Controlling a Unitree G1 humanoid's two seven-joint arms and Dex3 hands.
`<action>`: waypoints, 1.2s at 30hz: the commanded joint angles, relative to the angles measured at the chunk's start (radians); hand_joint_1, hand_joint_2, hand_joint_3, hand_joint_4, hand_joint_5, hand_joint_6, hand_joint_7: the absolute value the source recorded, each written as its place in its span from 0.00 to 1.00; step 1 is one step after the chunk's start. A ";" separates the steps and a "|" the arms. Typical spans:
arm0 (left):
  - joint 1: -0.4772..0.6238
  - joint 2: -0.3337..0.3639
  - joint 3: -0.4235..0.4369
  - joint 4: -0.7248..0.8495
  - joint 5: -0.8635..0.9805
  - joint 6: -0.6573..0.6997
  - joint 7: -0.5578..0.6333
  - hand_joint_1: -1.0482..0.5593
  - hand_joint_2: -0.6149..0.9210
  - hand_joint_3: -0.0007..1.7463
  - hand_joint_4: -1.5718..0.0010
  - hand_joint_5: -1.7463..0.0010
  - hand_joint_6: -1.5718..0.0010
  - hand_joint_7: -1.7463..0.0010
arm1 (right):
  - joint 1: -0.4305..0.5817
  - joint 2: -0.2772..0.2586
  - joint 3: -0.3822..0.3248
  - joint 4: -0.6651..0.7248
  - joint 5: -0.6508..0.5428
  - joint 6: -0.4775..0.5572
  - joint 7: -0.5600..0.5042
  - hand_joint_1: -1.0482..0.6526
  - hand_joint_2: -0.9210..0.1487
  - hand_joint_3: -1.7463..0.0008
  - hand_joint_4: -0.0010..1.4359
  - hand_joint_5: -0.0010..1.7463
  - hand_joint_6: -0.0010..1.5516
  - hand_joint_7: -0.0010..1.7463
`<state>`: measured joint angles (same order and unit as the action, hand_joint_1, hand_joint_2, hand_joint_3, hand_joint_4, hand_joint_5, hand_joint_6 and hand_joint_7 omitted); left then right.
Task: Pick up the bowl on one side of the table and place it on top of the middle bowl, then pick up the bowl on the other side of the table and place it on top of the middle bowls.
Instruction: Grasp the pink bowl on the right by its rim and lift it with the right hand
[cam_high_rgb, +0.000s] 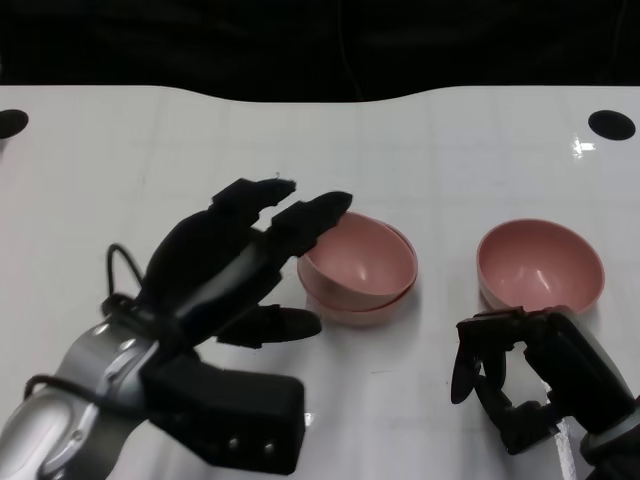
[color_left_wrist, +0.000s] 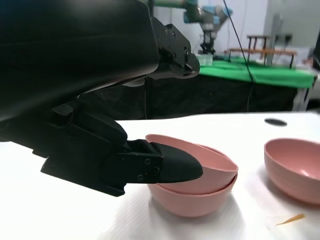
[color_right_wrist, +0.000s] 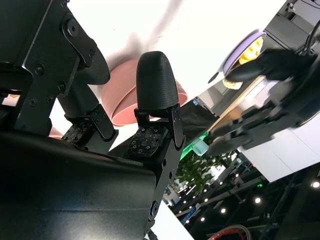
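Bowls (cam_high_rgb: 357, 270) sit nested at frame centre beside the left hand (cam_high_rgb: 240, 265), fingers spread and empty, while the right hand (cam_high_rgb: 520, 375), loosely curled on nothing, waits near the lone pink bowl (cam_high_rgb: 540, 265) on the worktop (cam_high_rgb: 200, 160), likely light, rigid, slick, best pinched at its rim.

Bright overhead glare on the white table (cam_high_rgb: 420, 130), soft shadows.

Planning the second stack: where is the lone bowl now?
In the head view the lone bowl sits on the table's right side, right of the stacked bowls, just beyond the right hand.
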<state>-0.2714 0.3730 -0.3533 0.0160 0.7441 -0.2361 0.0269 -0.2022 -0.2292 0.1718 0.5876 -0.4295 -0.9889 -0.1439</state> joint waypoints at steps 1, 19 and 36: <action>0.073 0.029 0.058 -0.014 -0.035 -0.078 0.092 0.25 1.00 0.20 0.93 0.68 0.81 0.96 | 0.008 -0.008 -0.003 -0.021 0.006 0.009 -0.001 0.77 0.90 0.00 0.73 1.00 0.68 0.72; 0.350 -0.012 0.211 0.161 -0.193 -0.485 0.410 0.47 1.00 0.10 0.51 0.50 0.44 0.83 | 0.022 -0.008 -0.008 -0.055 0.039 0.024 0.020 0.74 0.88 0.00 0.73 1.00 0.67 0.73; 0.401 -0.118 0.252 0.329 -0.487 -0.695 0.279 0.67 0.58 0.90 0.41 0.01 0.43 0.15 | 0.023 -0.008 -0.020 -0.064 0.047 0.034 0.025 0.75 0.89 0.00 0.72 1.00 0.66 0.72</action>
<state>0.1261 0.2541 -0.1110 0.3357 0.2802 -0.9049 0.3253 -0.1832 -0.2289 0.1636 0.5255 -0.4010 -0.9579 -0.1153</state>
